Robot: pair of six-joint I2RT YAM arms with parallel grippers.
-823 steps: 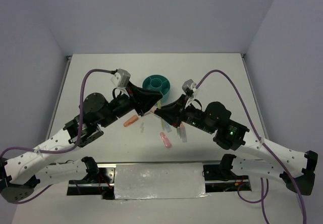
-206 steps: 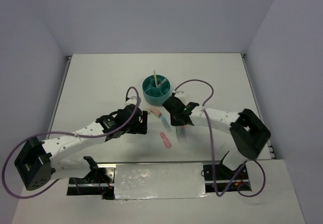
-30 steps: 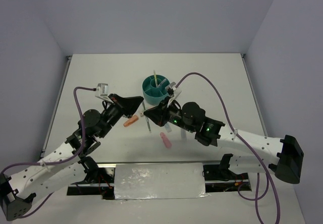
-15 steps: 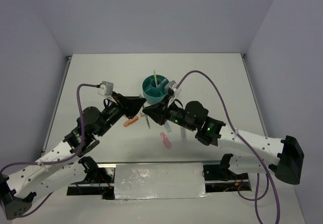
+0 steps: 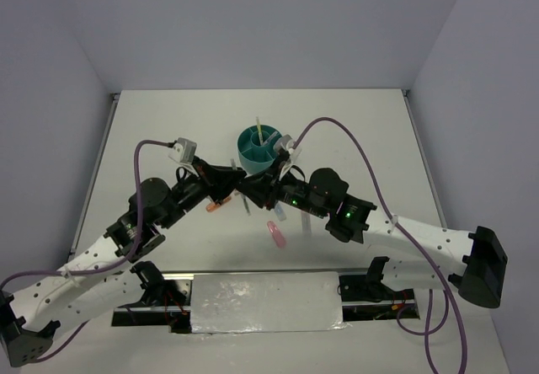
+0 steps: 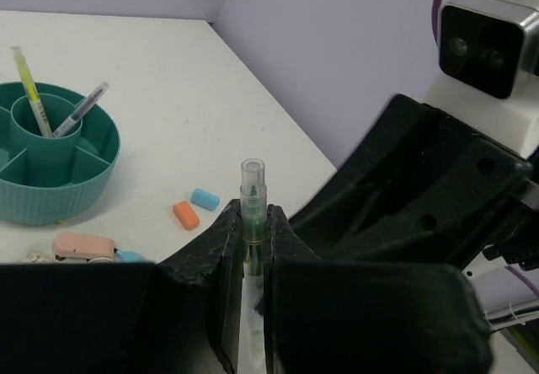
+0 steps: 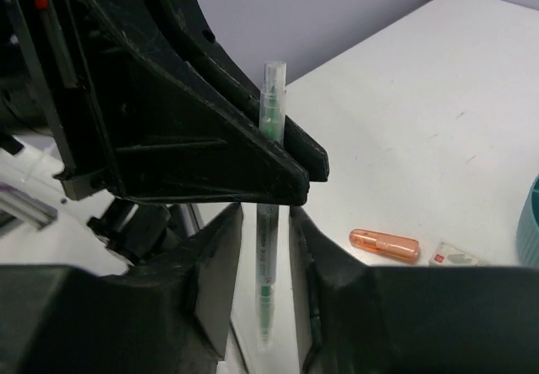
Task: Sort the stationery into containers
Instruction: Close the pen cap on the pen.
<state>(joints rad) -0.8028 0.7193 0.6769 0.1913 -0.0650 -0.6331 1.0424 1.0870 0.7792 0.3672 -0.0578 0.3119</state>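
**A:** Where is the green pen (image 6: 253, 190) at this moment?

**B:** It stands upright over the middle of the bench (image 5: 354, 121), a little to the near-edge side of the organizer (image 6: 52, 195). The left gripper (image 6: 254, 222) has its fingers pressed together on the barrel, and the clear cap end rises above them.

**A:** And the other arm?

**B:** The right gripper (image 7: 266, 222) meets the left one tip to tip. Its fingers are apart, one on each side of the lower barrel. A thin strip of bench shows between each finger and the pen (so I see no contact there).

**A:** What does the organizer hold?

**B:** A yellow pen (image 6: 25, 79) and a clear pen (image 6: 84, 106) lean in its central cup.

**A:** What lies loose on the bench?

**B:** An orange eraser (image 6: 186, 215) and a blue eraser (image 6: 204, 199) lie close together; I cannot tell if they touch. A pale pink piece (image 6: 84, 244) lies near the organizer's wall. An orange cap (image 5: 215, 207) lies just left of the grippers, and a pink stick (image 5: 276, 234) lies closer to the near edge.
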